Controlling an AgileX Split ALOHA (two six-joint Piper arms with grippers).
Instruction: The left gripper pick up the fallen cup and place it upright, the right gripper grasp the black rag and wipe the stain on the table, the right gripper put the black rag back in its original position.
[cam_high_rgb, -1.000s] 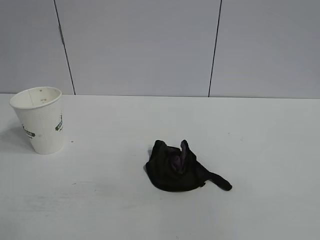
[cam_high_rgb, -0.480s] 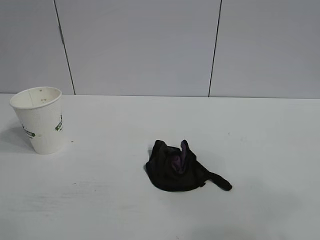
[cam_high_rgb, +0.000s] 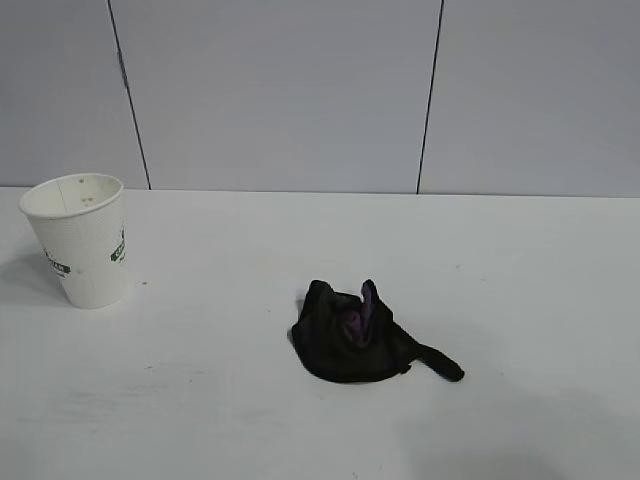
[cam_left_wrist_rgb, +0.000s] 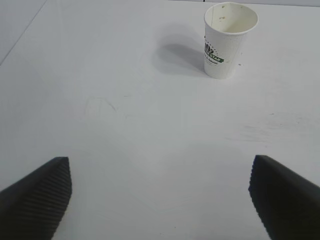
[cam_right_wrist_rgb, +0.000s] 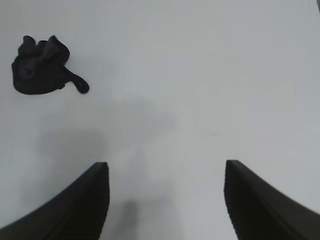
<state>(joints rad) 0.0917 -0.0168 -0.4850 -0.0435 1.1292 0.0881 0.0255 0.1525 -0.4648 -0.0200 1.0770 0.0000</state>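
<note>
The white paper cup (cam_high_rgb: 78, 240) with green lettering stands upright at the left of the white table (cam_high_rgb: 520, 300); it also shows in the left wrist view (cam_left_wrist_rgb: 227, 39). The bunched black rag (cam_high_rgb: 360, 335) with a purple patch lies near the middle of the table, and shows in the right wrist view (cam_right_wrist_rgb: 45, 66). Faint stains show on the table. Neither arm appears in the exterior view. My left gripper (cam_left_wrist_rgb: 160, 172) is open and empty, well back from the cup. My right gripper (cam_right_wrist_rgb: 166, 172) is open and empty, away from the rag.
A grey panelled wall (cam_high_rgb: 280, 90) stands behind the table's far edge. A few faint smudges (cam_left_wrist_rgb: 260, 131) mark the tabletop near the cup.
</note>
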